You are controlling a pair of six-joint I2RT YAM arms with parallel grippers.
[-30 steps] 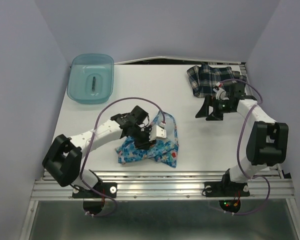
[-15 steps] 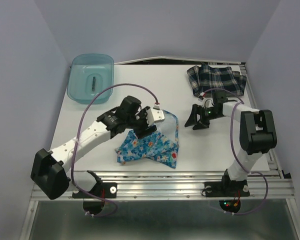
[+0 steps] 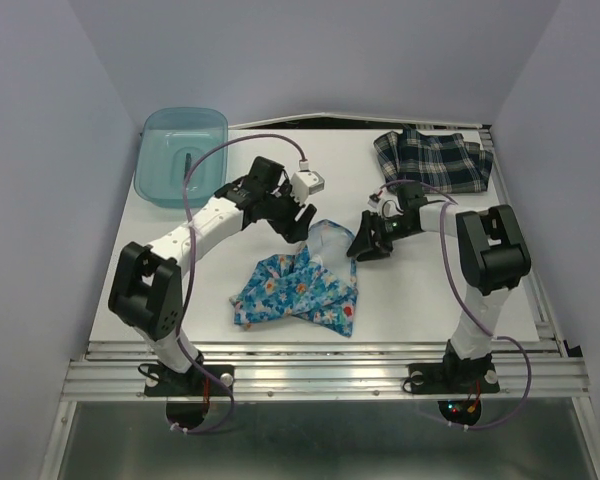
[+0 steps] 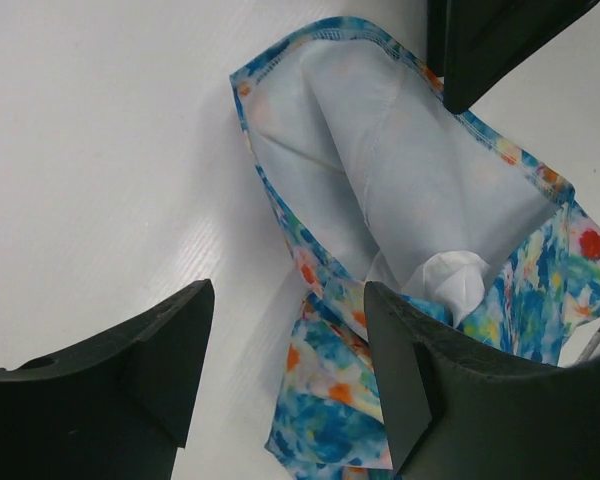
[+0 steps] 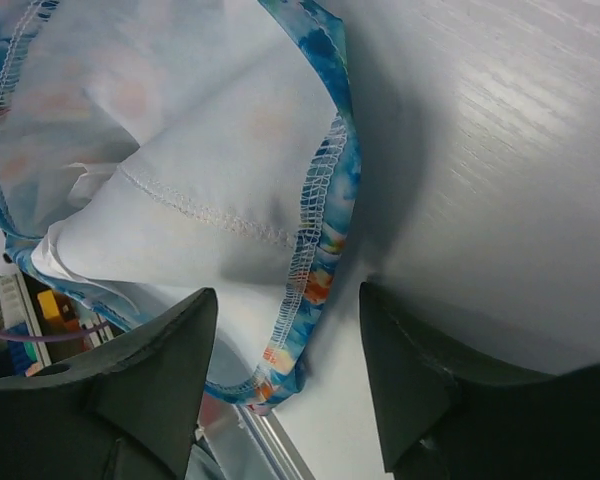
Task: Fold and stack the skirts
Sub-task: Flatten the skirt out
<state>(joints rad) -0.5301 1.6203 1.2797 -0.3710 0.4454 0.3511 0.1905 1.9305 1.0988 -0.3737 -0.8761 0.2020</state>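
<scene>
The blue flowered skirt (image 3: 298, 292) lies crumpled at the table's middle, its pale inside (image 3: 326, 240) turned up at the far end. The plaid skirt (image 3: 432, 160) lies at the far right, touched by neither arm. My left gripper (image 3: 298, 227) hovers at the flowered skirt's far-left edge. In the left wrist view its jaws (image 4: 288, 372) stand open with the flowered hem (image 4: 325, 340) between them, not pinched. My right gripper (image 3: 364, 244) is at the skirt's far-right edge. Its jaws (image 5: 290, 385) are open, straddling the stitched hem (image 5: 315, 270).
A translucent teal bin (image 3: 180, 155) stands at the far left corner. The metal rail (image 3: 320, 360) runs along the near edge. The right gripper's dark finger (image 4: 500, 40) shows at the top of the left wrist view, close to the left gripper.
The left gripper let go of the flowered skirt, opened and lifted toward the far side. The right arm swung left from the plaid skirt to the flowered skirt's edge, its jaws narrowing.
</scene>
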